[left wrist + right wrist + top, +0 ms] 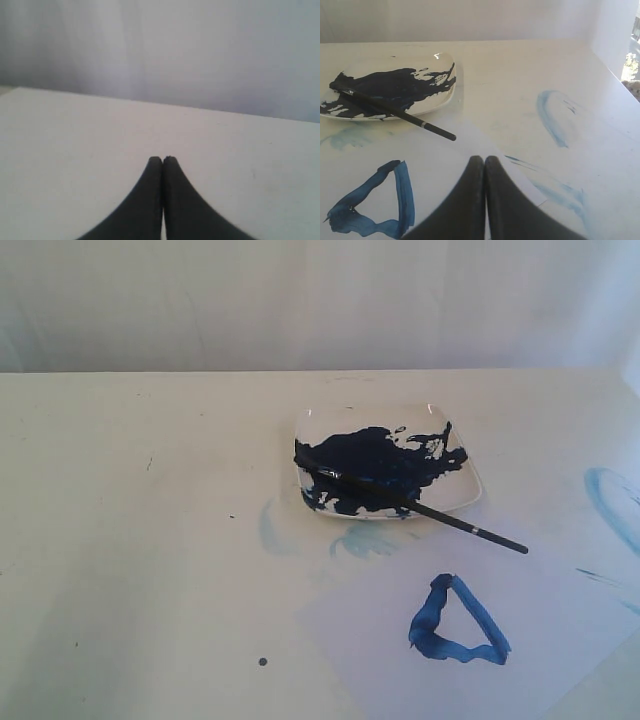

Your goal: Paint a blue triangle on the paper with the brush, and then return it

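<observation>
Right claw (pixel 484 159) hangs with its black fingers (pixel 465 200) pressed together, empty, above the edge of the paper (pixel 445 150). Just beside it on the paper lies the blue triangle (pixel 404 195), a rough, thick outline. Beyond, the brush (pixel 400 114) rests slantwise across the plate (pixel 445 90), one end in the dark paint (pixel 395 85), the other jutting past the rim toward the paper. Pale blue smears (pixel 550 115) mark the worktop (pixel 520 65) beside plate and paper. Left claw (pixel 162 159), also closed tight and empty, hovers over the worktop
</observation>
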`<move>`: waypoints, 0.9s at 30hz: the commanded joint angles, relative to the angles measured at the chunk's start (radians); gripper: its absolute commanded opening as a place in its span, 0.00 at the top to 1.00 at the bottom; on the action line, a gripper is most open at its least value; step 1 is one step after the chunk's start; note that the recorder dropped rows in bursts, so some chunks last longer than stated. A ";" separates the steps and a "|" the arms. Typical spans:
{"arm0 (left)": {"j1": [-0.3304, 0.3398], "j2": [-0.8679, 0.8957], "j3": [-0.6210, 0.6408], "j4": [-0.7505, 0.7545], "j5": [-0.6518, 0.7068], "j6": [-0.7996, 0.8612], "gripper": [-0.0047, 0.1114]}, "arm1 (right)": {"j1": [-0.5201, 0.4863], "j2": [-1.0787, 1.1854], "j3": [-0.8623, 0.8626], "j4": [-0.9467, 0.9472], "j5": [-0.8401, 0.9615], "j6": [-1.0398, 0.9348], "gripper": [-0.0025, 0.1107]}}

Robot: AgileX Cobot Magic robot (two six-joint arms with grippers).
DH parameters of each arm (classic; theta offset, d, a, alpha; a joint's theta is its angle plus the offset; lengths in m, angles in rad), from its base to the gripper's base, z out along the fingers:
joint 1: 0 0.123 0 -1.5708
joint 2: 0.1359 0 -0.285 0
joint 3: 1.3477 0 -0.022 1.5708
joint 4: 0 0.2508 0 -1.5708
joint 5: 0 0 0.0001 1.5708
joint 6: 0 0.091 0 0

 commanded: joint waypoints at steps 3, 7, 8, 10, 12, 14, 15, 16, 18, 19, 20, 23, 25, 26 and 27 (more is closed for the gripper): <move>0.128 -0.186 0.173 -0.009 0.074 -0.381 0.96 | -0.007 -0.007 0.002 -0.002 -0.001 -0.002 0.98; 0.147 -0.239 0.147 -0.355 0.054 -0.478 0.96 | -0.007 -0.007 0.002 -0.002 -0.001 -0.002 0.98; 0.147 -0.239 0.138 -0.377 0.044 -0.478 0.96 | -0.007 -0.007 0.002 -0.002 -0.001 -0.002 0.98; 0.147 -0.239 0.124 -0.436 0.005 -0.478 0.96 | -0.007 -0.007 0.002 -0.002 -0.001 -0.002 0.98; 0.147 -0.239 0.136 -0.525 -0.039 -0.478 0.96 | -0.007 -0.007 0.002 -0.002 -0.001 -0.002 0.98; 0.147 -0.256 0.151 -0.889 0.153 -0.209 0.96 | -0.007 -0.007 0.002 -0.002 -0.001 -0.002 0.98; 0.147 -0.258 0.149 -1.049 0.338 0.019 0.96 | -0.007 -0.007 0.002 -0.002 -0.001 -0.002 0.98; 0.149 -0.258 0.138 -1.098 0.428 0.312 0.96 | -0.007 -0.007 0.002 -0.002 -0.001 -0.002 0.98; 0.159 -0.258 0.152 -1.173 0.371 0.930 0.96 | -0.007 -0.007 0.002 -0.002 -0.001 -0.002 0.98; 0.167 -0.258 0.163 -1.275 0.296 1.183 0.96 | -0.007 -0.007 0.002 -0.002 -0.001 -0.002 0.98; 0.170 -0.258 0.173 -1.403 0.184 1.520 0.96 | -0.007 -0.007 0.002 0.001 -0.001 -0.002 0.98; 0.170 -0.258 0.173 -1.587 0.138 1.847 0.96 | -0.007 -0.007 0.002 0.001 -0.001 -0.002 0.98; 0.170 -0.258 0.173 -1.589 0.138 1.850 0.96 | -0.007 -0.007 0.002 0.003 -0.001 -0.002 0.98; 0.170 -0.258 0.173 -1.589 0.138 1.845 0.96 | -0.007 -0.007 0.002 0.003 -0.001 -0.002 0.98; 0.170 -0.258 0.173 -1.587 0.138 1.843 0.96 | -0.007 -0.007 0.002 0.003 -0.001 -0.002 0.98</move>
